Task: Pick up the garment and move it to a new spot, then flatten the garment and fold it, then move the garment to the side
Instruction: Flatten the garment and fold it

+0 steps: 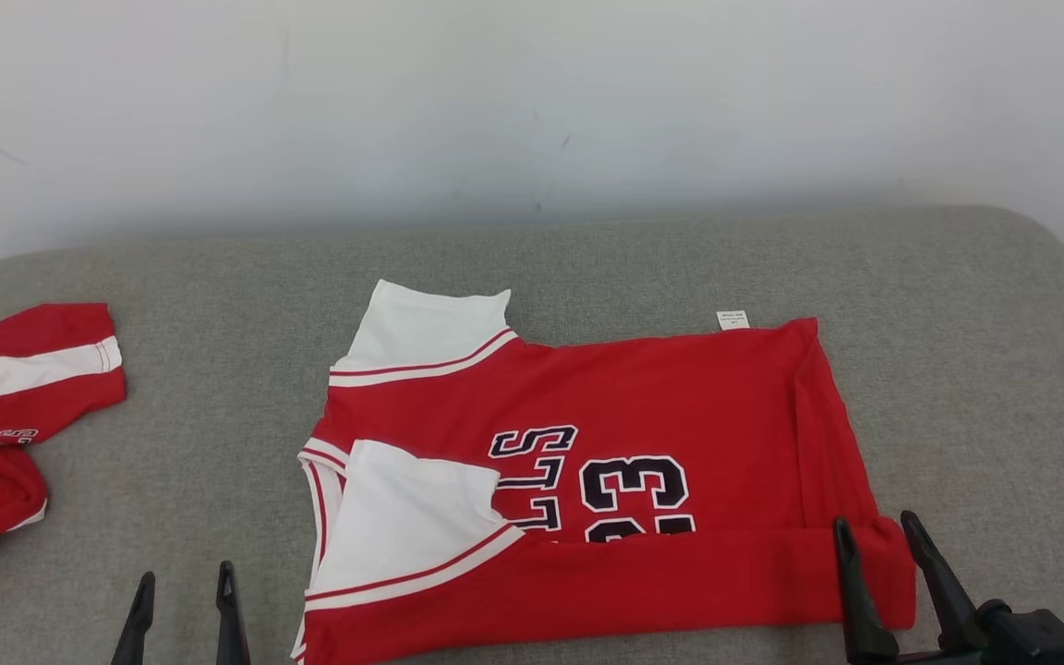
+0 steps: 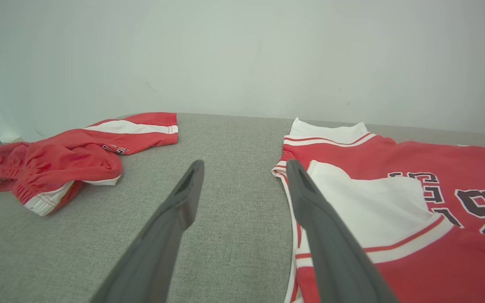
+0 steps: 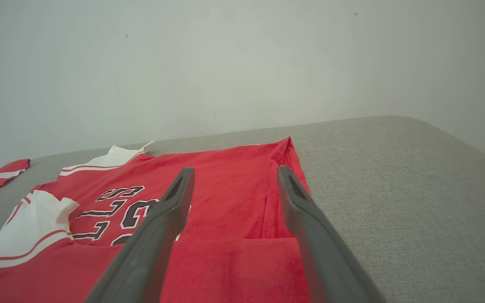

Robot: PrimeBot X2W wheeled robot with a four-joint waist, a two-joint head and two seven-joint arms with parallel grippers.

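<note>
Where the garment (image 1: 643, 397) lies: spread on the grey cushion (image 1: 957, 369), from the middle of the head view toward 6 o'clock, collar end at its 9 o'clock side, hem end at 3 o'clock.
Garment, make: red jersey with white sleeves and dark lettering (image 1: 629, 485).
Far sleeve (image 1: 421, 328): white, lying flat at the garment's 11 o'clock.
Near sleeve (image 1: 407, 517): white, folded in over the red chest at the garment's 8 o'clock.
Near edge (image 1: 634, 582): a red band at 6 o'clock is folded over the body and covers the lower part of the lettering.
Tag (image 1: 732, 320): small and white, poking out at the garment's far edge, about 1 o'clock.
Left gripper (image 1: 186, 573): at 7 o'clock in the head view, fingers spread with nothing between them, over bare cushion just beside the collar end; in the left wrist view (image 2: 244, 164) its right-hand finger overlaps the garment's edge.
Right gripper (image 1: 875, 519): at 5 o'clock, fingers apart and empty, over the garment's near hem corner (image 3: 235, 169); whether they touch the cloth I cannot tell.
Red shorts (image 1: 6, 406): crumpled at 9 o'clock, well apart from the garment (image 2: 70, 155).
Wall (image 1: 532, 111): pale, at 12 o'clock behind the cushion.
</note>
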